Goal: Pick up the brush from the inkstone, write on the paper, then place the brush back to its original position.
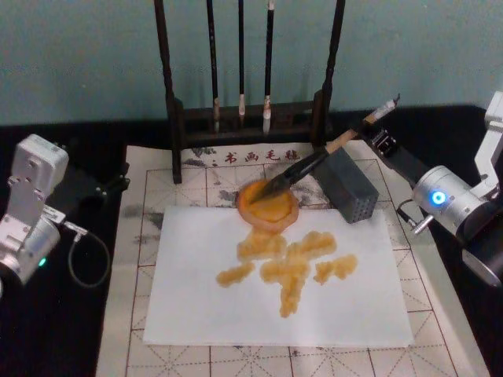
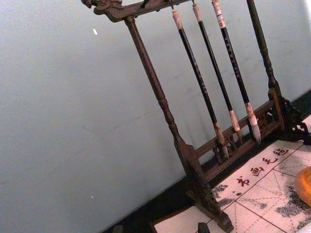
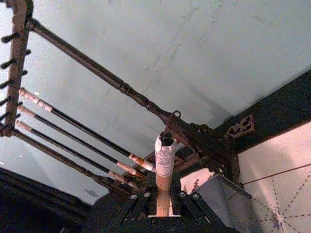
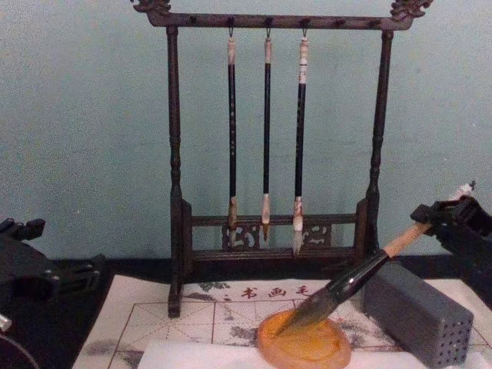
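Right hand (image 1: 383,129) is closed on the brush (image 1: 314,161), gripping the tan handle high up, just below the white end cap. In the right wrist view the handle sits clamped between the fingers (image 3: 187,204).

Brush bristles are down in the inkstone (image 1: 269,206), tip touching the dish. The handle leans up and away from the inkstone to its right and rear, passing over the grey block (image 1: 350,188).

Grey block lies just beside the inkstone on the right.

Paper (image 1: 196,306) lies on the near side of the inkstone, with its far edge reaching the dish. It carries amber blotches (image 1: 287,267) just in front of the inkstone.

Gridded mat (image 1: 157,169) lies under the inkstone and paper.

Brush rack (image 4: 175,154) stands behind the inkstone, with three thin brushes (image 4: 266,131) hanging upright on it.

Left hand (image 1: 110,184) is parked over the black bench (image 1: 47,330), well to the left of the inkstone and off the mat. Can't tell whether it's open or closed.
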Robot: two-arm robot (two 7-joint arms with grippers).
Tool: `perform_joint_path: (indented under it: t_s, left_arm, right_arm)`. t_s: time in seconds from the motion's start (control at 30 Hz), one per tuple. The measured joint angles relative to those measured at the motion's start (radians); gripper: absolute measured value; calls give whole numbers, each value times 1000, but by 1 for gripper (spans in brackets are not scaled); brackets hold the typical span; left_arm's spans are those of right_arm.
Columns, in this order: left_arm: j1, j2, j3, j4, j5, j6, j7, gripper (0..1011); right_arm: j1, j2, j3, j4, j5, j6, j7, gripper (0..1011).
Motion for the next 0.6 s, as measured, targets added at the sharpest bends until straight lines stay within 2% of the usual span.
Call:
perform_joint_path:
  t_s: [0.3,0.6]
  left_arm:
    - [0,0,0,0,0,0,0,1001]
    - [0,0,0,0,0,0,0,1001]
  right_arm:
    - [-21,22,-31,-22,-22,-51,8,179]
    - [-23,33,-34,-19,-10,-81,2,179]
